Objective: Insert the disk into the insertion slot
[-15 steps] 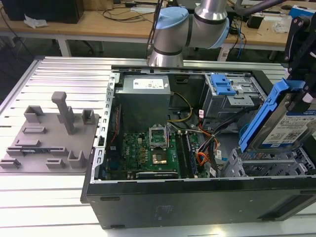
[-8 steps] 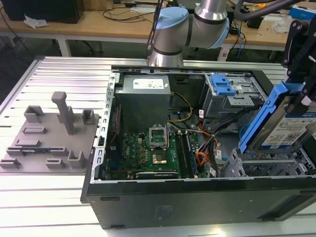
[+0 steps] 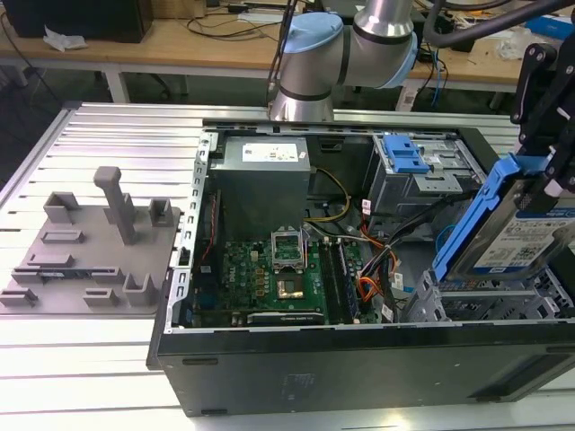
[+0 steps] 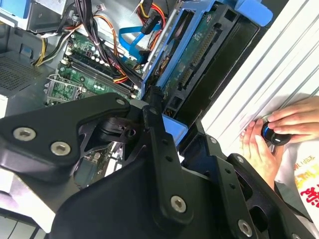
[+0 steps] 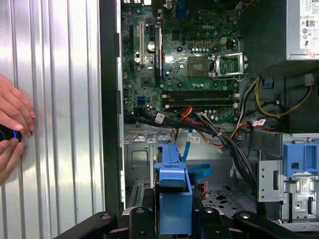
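The tool (image 3: 544, 177) is clamped on the upper edge of the disk (image 3: 521, 235), which hangs tilted beneath it, just above the insertion slot (image 3: 467, 301).

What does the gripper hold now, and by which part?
The disk; the gripper clamps its upper end, on the blue frame.

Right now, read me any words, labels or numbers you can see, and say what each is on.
None I can quote.
Label on the disk: print too small to read.
Label on the power supply: too small.
Cable tags: too small.
Red print beside a hand: cut off.
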Controlling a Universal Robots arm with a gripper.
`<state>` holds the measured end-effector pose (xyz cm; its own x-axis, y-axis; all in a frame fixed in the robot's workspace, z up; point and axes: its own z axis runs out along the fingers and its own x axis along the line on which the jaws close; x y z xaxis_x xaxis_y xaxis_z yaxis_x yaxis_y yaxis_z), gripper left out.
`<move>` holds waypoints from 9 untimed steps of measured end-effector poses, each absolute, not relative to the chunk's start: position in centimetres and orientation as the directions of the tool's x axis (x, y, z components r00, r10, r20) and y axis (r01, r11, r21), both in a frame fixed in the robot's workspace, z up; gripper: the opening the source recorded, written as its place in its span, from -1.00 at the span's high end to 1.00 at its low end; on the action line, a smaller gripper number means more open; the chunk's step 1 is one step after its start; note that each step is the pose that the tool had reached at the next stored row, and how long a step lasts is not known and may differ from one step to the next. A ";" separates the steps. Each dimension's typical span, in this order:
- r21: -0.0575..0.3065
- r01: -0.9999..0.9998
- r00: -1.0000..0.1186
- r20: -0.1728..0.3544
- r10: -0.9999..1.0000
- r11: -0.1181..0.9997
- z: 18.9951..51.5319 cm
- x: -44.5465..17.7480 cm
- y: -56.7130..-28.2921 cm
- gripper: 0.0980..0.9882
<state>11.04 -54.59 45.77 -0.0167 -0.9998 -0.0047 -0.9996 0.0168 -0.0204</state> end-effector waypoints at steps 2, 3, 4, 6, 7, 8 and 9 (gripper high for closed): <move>-0.020 -1.000 -0.017 -0.005 -1.000 0.017 45.6 11.0 -54.6 0.40; -0.020 -1.000 -0.017 -0.005 -1.000 0.017 45.5 11.0 -54.6 0.40; -0.020 -1.000 -0.017 -0.005 -1.000 0.017 45.4 11.0 -54.6 0.40; -0.019 -1.000 -0.017 -0.005 -1.000 0.017 45.1 11.1 -54.6 0.40; -0.019 -1.000 -0.017 -0.004 -1.000 0.017 45.0 11.1 -54.6 0.40; -0.019 -1.000 -0.017 -0.004 -1.000 0.017 44.9 11.1 -54.6 0.40; -0.018 -1.000 -0.017 -0.003 -1.000 0.017 44.7 11.0 -54.6 0.40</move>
<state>11.05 -54.59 44.71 -0.0169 -0.9999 -0.0034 -0.9997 0.0170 -0.0185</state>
